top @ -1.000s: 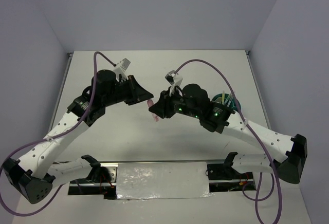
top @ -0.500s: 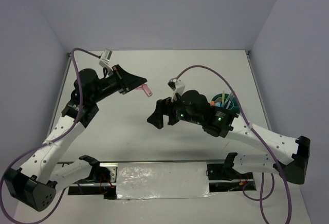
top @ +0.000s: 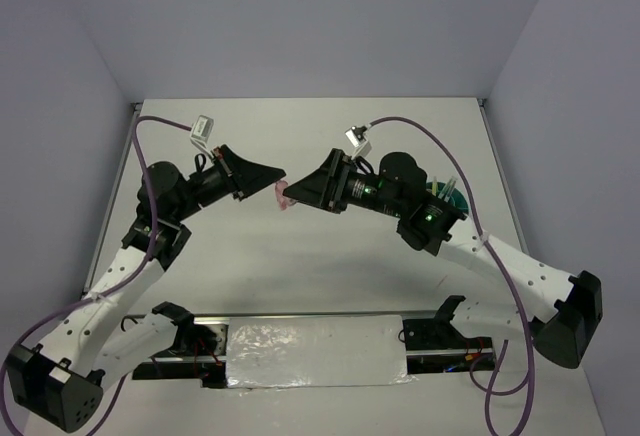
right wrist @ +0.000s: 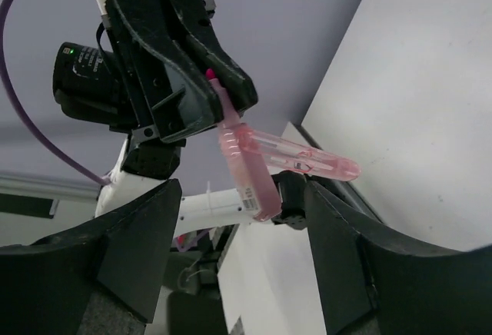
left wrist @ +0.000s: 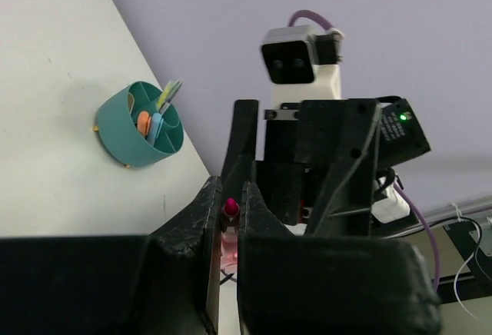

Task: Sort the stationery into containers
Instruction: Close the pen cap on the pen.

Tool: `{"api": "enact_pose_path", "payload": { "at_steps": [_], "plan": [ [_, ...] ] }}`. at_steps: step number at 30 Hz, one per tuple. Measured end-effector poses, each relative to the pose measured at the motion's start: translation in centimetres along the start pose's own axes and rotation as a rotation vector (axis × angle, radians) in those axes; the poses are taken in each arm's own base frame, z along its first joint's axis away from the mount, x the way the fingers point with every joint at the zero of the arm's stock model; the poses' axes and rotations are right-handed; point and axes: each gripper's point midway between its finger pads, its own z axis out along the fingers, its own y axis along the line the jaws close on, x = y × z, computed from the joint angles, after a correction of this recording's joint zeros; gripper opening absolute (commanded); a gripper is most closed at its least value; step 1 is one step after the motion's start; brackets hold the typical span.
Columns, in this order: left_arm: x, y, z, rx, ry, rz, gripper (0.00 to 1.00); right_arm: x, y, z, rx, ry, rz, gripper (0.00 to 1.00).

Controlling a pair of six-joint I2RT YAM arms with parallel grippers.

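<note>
Pink highlighter [left wrist: 229, 231]: translucent body, magenta tip, clamped between the left fingers [left wrist: 188, 227], which are shut tight on it. In the top view it sits close to mid-bench [top: 260, 256], held up off the surface. The left arm reaches in from 8 o'clock, the right arm from 4 o'clock, and the two heads face each other nose to nose.

Right fingers [right wrist: 131, 250]: spread wide, gripping nothing. From the right wrist the highlighter shows in the gap between them, poking out of the left grip. In the top view their tips are just beside it at 3 o'clock; contact cannot be told.

Teal cup [left wrist: 123, 131]: on the bench at 3 o'clock from the highlighter, well apart, half hidden behind the right arm. Dividers inside; orange and light blue pieces [left wrist: 150, 124] and thin yellow pens stand in its compartments.
</note>
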Motion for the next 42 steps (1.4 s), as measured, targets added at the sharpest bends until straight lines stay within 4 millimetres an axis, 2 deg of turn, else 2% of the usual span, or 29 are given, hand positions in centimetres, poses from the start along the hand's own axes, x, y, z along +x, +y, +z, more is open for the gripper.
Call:
{"api": "enact_pose_path", "payload": {
  "at_steps": [9,10,11,12,13,15,18,19,20,21,24,27,28,30,31,33,34,36,37,42],
  "plan": [
    [0.1,-1.2,-0.6,0.049,-0.010,-0.001,0.00,0.6,1.4,1.0,-0.088,0.050,0.094,0.51],
    [0.0,-1.4,-0.6,0.055,-0.011,-0.004,0.00,0.5,1.5,1.2,-0.094,0.052,0.101,0.47],
    [0.0,-1.5,-0.6,0.060,-0.010,-0.007,0.00,0.6,1.5,1.4,-0.101,0.058,0.105,0.27],
    [0.0,-1.6,-0.6,0.065,-0.011,-0.009,0.00,0.8,1.3,1.6,-0.104,0.067,0.104,0.21],
    [-0.1,-1.6,-0.6,0.065,-0.013,-0.010,0.00,1.0,1.3,1.8,-0.112,0.081,0.111,0.21],
    [-0.2,-1.5,-0.6,0.057,-0.016,-0.038,0.00,0.9,1.5,2.0,-0.130,0.087,0.102,0.27],
    [-0.3,-1.4,-0.5,0.056,-0.021,-0.037,0.00,0.9,1.5,2.3,-0.139,0.096,0.100,0.28],
    [-0.4,-1.4,-0.5,0.054,-0.026,-0.035,0.00,0.9,1.5,2.4,-0.140,0.097,0.100,0.32],
    [-0.5,-1.3,-0.5,0.052,-0.031,-0.032,0.00,0.8,1.4,2.5,-0.141,0.097,0.099,0.46],
    [-0.5,-1.3,-0.5,0.050,-0.033,-0.027,0.00,0.8,1.3,2.6,-0.137,0.098,0.109,0.52],
    [0.3,-0.8,-0.2,0.045,0.001,-0.016,0.00,0.7,1.1,3.3,-0.134,0.105,0.111,0.53],
    [0.5,-0.3,0.1,0.033,0.012,-0.021,0.00,0.9,0.7,3.6,-0.122,0.113,0.108,0.32],
    [0.5,-0.4,0.1,0.035,0.012,-0.015,0.00,0.9,0.3,3.7,-0.112,0.115,0.110,0.18],
    [0.4,-0.1,0.1,0.021,0.013,-0.020,0.08,0.8,0.3,3.7,-0.121,0.123,0.090,0.09],
    [0.3,-0.1,0.1,0.013,0.014,-0.020,0.29,0.8,0.2,3.6,-0.121,0.125,0.083,0.08],
    [-0.1,-0.2,0.2,-0.008,0.009,-0.001,0.55,0.7,0.5,3.5,-0.131,0.128,0.069,0.07],
    [-0.4,-0.4,0.2,-0.017,0.004,0.022,0.77,0.8,0.3,3.5,-0.122,0.130,0.067,0.06],
    [-1.4,-1.5,0.3,-0.022,-0.011,0.069,0.95,0.8,-0.1,3.5,-0.108,0.133,0.055,0.05],
    [-1.9,-1.9,0.4,-0.030,-0.018,0.087,0.99,0.8,-0.4,3.5,-0.102,0.133,0.048,0.05],
    [-5.2,-4.0,0.7,-0.116,-0.076,0.178,0.99,0.8,-0.1,2.6,-0.127,0.149,-0.038,0.00]
  ]
}}
